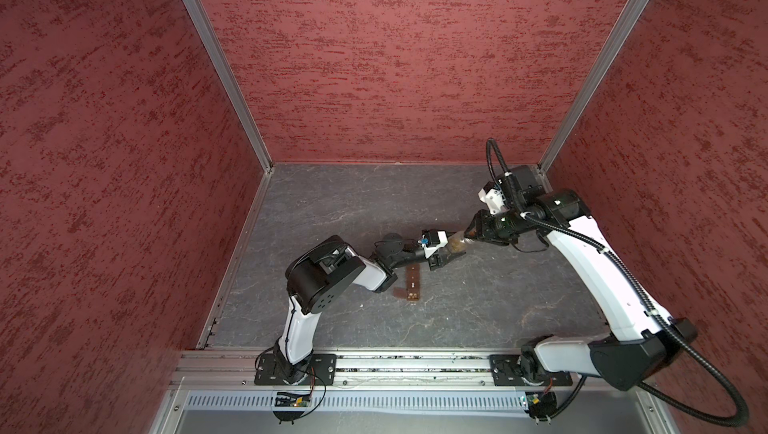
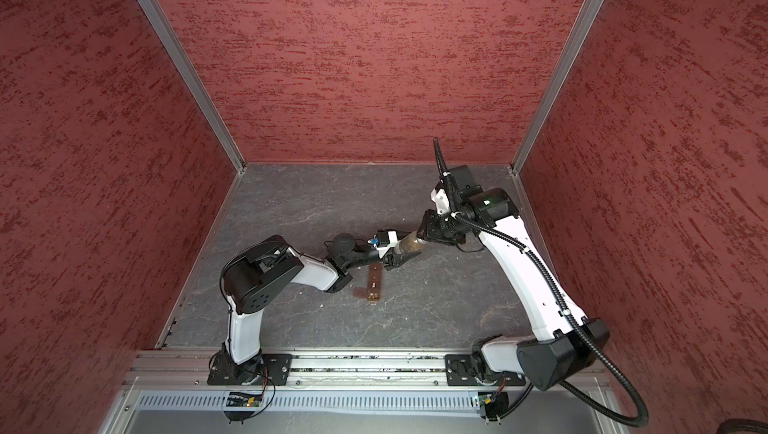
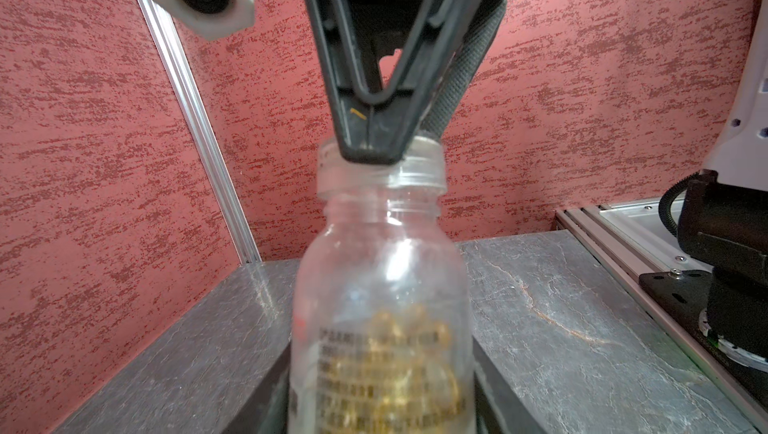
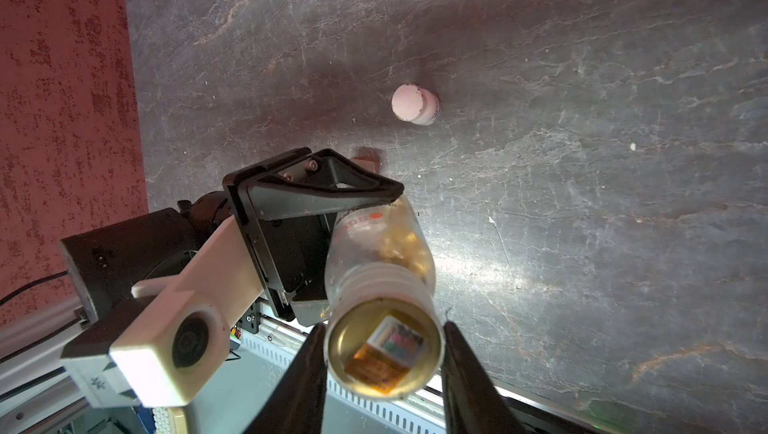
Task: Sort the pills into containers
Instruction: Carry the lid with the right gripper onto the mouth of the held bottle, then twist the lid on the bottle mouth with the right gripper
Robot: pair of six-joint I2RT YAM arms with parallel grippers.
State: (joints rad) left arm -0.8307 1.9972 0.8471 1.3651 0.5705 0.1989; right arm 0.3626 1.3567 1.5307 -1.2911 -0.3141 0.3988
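Note:
A clear bottle (image 1: 456, 245) with golden capsules inside hangs upright above the table, held from both ends. My left gripper (image 1: 451, 252) is shut on its labelled body (image 3: 382, 286), with dark jaws on either side. My right gripper (image 4: 384, 353) is shut on the ribbed mouth end, a finger (image 4: 307, 373) against each side. The containers, a long brown box (image 1: 412, 282) of small cells, lie on the table just nearer than the bottle, with one lid flap open. A few tiny whitish pills (image 4: 633, 146) lie loose on the table.
A small white cylinder (image 4: 415, 103) lies on its side on the dark stone-patterned table (image 1: 332, 211). Red walls close in three sides. The metal rail (image 1: 395, 363) with both arm bases runs along the near edge.

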